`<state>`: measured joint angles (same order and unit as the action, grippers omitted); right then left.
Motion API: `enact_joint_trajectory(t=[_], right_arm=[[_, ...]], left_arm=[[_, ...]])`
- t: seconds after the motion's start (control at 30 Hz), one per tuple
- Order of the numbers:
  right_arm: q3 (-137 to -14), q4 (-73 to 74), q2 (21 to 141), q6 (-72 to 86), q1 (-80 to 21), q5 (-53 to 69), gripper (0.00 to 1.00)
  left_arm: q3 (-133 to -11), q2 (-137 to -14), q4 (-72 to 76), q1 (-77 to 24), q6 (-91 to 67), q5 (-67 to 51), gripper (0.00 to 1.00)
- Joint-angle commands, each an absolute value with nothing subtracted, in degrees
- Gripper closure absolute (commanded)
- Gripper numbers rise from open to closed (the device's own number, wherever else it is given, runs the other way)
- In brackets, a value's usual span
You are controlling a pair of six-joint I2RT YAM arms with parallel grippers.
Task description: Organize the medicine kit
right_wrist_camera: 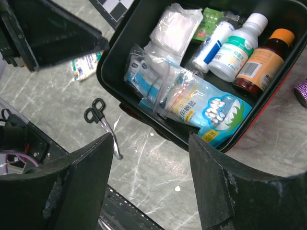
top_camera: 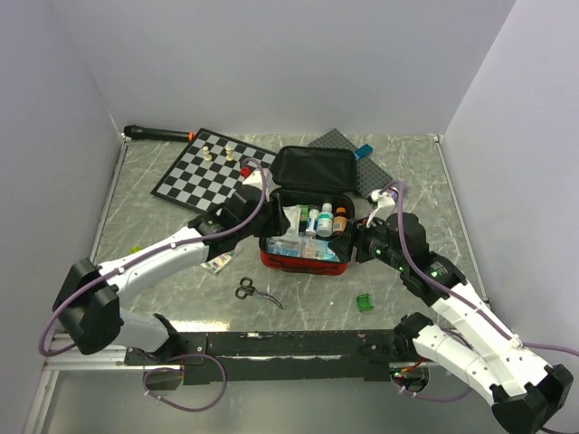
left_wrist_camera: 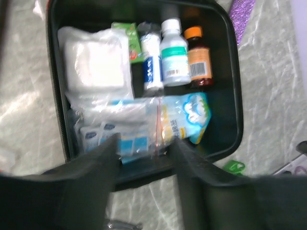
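The top view looks down from high on the near side of the medicine kit [top_camera: 294, 263], far enough to take in the table [top_camera: 425, 181] around it. The left wrist view sits close above the kit, facing almost straight down. The right wrist view looks in slantwise from its near-right corner, also close. All three share the kit's open inside; top and right wrist also share the scissors [top_camera: 253, 291] before it.

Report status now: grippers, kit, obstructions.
Left gripper open, empty, over near edge of medicine kit. Right gripper open, empty, at its near right corner. Kit open, bottles and packets inside. Outside on table: scissors, loose packet.
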<state>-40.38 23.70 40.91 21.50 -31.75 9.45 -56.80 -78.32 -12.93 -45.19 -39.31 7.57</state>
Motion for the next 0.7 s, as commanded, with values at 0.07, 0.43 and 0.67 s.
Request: enact_joint_trajectory(t=[0.07,0.43,0.67], right_arm=[[-41.57,23.38,42.01,20.74,-32.26,8.53,0.3],[-40.87,23.91,41.4,20.48,-32.34,8.0,0.3],[-40.87,23.64,42.54,20.57,-32.34,8.53,0.31]], left_arm=[[-59.14,-87.17,-8.53,-45.09,-37.36,7.39,0.62],[-63.2,-97.29,-8.53,-47.19,-34.28,6.42,0.74],[-61.96,-101.6,-7.03,-48.51,-34.28,3.52,0.76]])
